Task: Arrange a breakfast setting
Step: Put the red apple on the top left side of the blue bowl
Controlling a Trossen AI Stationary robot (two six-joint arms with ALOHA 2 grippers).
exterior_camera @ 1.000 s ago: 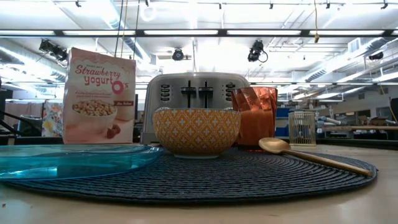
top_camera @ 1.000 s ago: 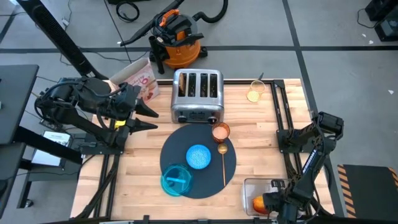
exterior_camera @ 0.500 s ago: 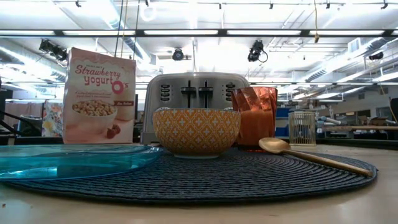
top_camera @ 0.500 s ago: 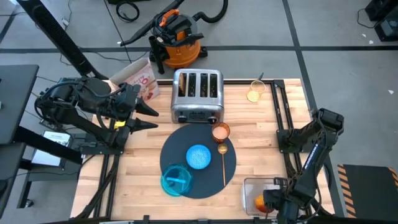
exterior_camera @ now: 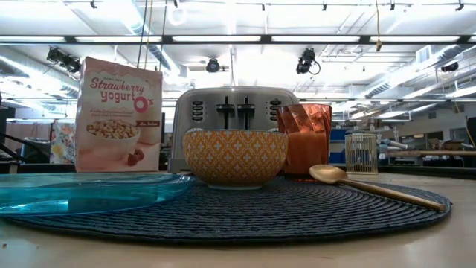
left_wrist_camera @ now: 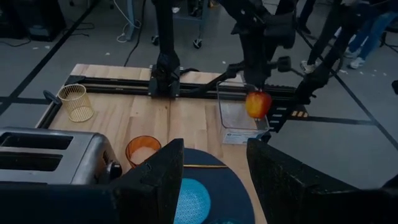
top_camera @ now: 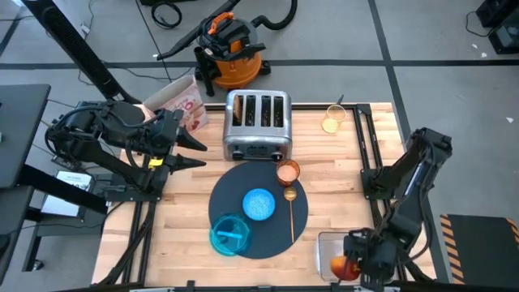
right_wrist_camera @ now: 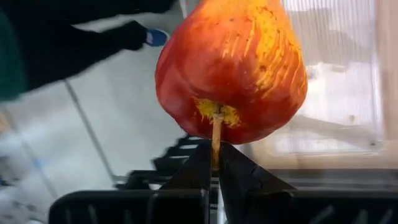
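A round dark mat lies mid-table. On it are a small bowl, blue inside and orange-patterned outside, a clear blue plate, a copper cup and a gold spoon. A red-and-yellow apple hangs over the table's near right corner. My right gripper is shut on it, and the left wrist view shows the apple in the air. My left gripper waits open above the table's left edge. My right gripper pinches the apple's stem between its two fingertips. The fingers come from above, slanting down. The apple hangs below them, lifted clear above the clear bin.
A steel four-slot toaster stands behind the mat. A pink cereal box is at the far left and a gold wire cup at the far right. The clear bin sits at the near right corner.
My right gripper has risen with the apple and rolled at the wrist, staying shut on the stem. The apple has come up out of the clear bin and hangs clear above it.
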